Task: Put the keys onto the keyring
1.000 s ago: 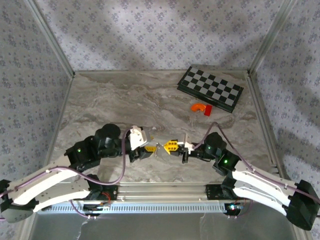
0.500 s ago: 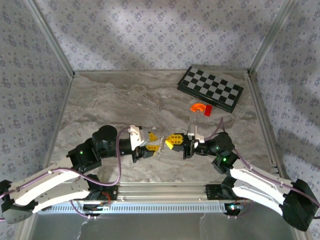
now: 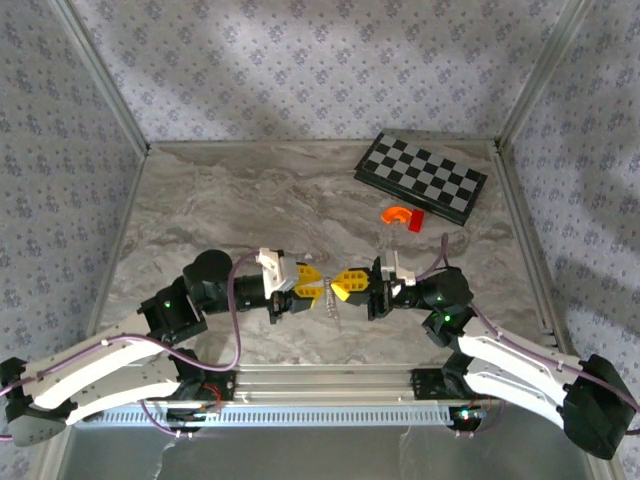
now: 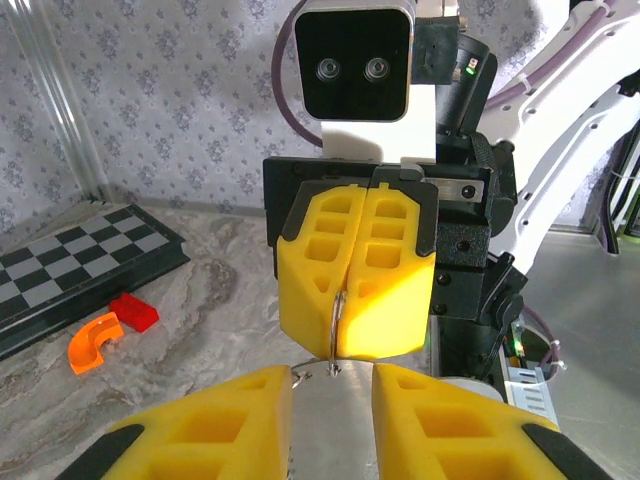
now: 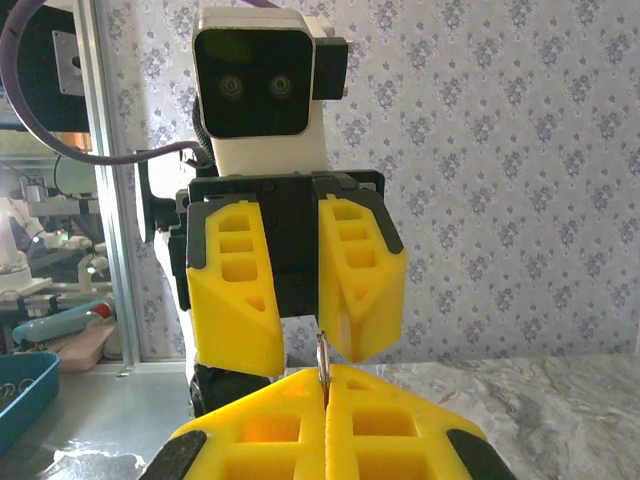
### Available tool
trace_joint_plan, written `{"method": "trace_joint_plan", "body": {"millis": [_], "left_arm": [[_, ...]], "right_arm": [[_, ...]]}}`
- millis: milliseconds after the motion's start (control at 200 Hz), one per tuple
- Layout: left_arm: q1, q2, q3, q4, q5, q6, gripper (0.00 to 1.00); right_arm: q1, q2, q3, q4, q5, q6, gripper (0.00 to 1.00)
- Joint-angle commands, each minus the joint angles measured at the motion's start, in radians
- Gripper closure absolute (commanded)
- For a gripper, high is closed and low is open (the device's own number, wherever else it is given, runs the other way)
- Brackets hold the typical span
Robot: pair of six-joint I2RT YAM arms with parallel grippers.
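- The right claw (image 3: 343, 284) is clenched on the keyring (image 3: 327, 296); the thin silvery loop is pinched edge-on between its yellow fingers.
- The keyring is held in the air above the worktop (image 3: 250, 200), between the two claws, near the front edge.
- The left claw (image 3: 312, 282) is closing; its fingers are set apart, and the free end of the loop is located at the gap between them.
- Contact between the left claw and the loop cannot be determined.
- A chessboard (image 3: 421, 177) is placed at the far right; an orange curved piece (image 3: 397, 213) and a red block (image 3: 415, 222) are laid just beside it.
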State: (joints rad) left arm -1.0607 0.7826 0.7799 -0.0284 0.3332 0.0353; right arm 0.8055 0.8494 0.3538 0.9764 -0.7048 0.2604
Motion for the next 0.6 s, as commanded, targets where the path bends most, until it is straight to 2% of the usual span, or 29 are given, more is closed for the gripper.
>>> {"method": "trace_joint_plan", "body": {"millis": [0,355,500,595], "left_arm": [[-0.004,-0.001,0.0,0.059,0.04,-0.015,0.73],[-0.006,0.023,-0.018,0.12,0.081,-0.032,0.76],[-0.005,0.033,-0.018,0.128,0.084,-0.029,0.86],[-0.006,0.032,-0.015,0.127,0.084,-0.026,0.97]], "right_arm": [[0.008,-0.001,0.007,0.079,-0.011,0.024,1.0],[0.025,0.007,0.005,0.081,-0.014,0.013,1.0],[0.031,0.005,0.006,0.08,-0.015,0.009,1.0],[0.034,0.005,0.005,0.078,-0.015,0.004,1.0]]}}
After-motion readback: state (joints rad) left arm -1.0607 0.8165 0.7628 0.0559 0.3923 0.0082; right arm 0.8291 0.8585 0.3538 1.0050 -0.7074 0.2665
